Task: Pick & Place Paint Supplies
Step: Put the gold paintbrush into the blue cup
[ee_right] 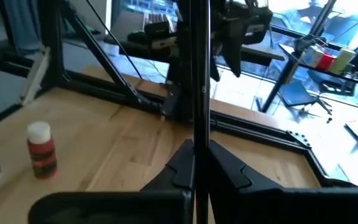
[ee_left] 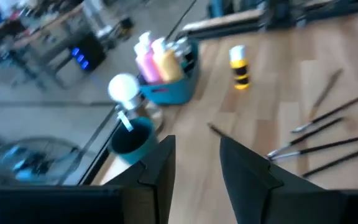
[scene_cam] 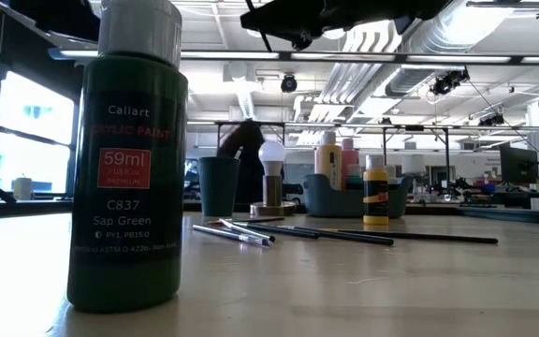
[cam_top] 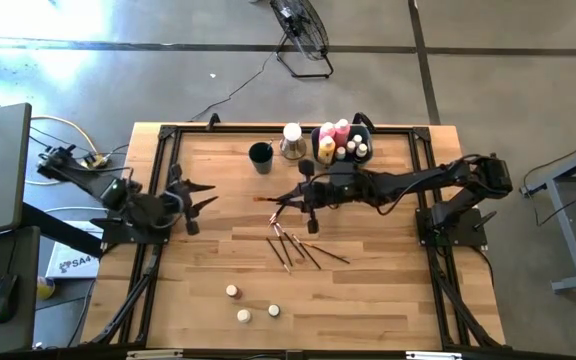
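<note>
My right gripper [cam_top: 288, 203] hangs over the table's middle, shut on a thin dark brush [ee_right: 199, 93]. Several more brushes [cam_top: 298, 247] lie flat on the wood just nearside of it. A yellow bottle [cam_top: 326, 150] stands beside the grey-blue bin [cam_top: 366, 130], which holds pink and yellow bottles [ee_left: 154, 59]. Three small capped pots [cam_top: 243, 315] stand near the front edge. A green bottle [scene_cam: 129, 159] and a red bottle [ee_right: 42, 149] stand upright on the table. My left gripper [ee_left: 197, 168] is open at the table's left side, with nothing between its fingers. My right gripper pinches the brush's thin dark handle [ee_right: 200, 140] between its two fingers. The fingers come nearly level from the table's right. The brush is lifted clear of the table, and its orange end [cam_top: 262, 200] sticks out past the fingers toward the table's left.
A dark round cup [cam_top: 260, 157] and a white bulb on a stand [cam_top: 291, 140] stand at the far edge, left of the bin. The black frame [cam_top: 168, 135] runs along the table's edges. Bare wood lies between the two grippers.
</note>
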Robot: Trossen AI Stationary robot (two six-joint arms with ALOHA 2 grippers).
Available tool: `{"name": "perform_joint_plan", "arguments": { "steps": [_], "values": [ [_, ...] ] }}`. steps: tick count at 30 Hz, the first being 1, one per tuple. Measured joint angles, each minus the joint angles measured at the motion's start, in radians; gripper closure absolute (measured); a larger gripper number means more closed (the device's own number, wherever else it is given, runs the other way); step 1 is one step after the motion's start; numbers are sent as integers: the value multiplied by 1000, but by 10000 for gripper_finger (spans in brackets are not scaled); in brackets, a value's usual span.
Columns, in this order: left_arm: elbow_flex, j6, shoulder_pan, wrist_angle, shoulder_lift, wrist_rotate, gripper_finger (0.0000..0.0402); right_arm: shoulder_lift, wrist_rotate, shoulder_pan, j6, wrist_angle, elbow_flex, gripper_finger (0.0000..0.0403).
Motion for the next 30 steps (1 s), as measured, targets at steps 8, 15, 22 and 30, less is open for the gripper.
{"name": "perform_joint_plan", "arguments": {
  "steps": [8, 15, 22, 30],
  "values": [
    [-242, 387, -109, 539, -219, 103, 279, 99, -114, 2, 68, 230, -1, 389],
    [-444, 497, -107, 1001, -258, 177, 279, 213, -122, 1, 120, 427, -1, 389],
    [-462, 389, -106, 1057, -229, 170, 279, 280, -72, 5, 141, 508, -1, 389],
    [-462, 298, -106, 1075, -139, 161, 279, 282, -9, 24, 144, 499, -1, 389]
  ]
}}
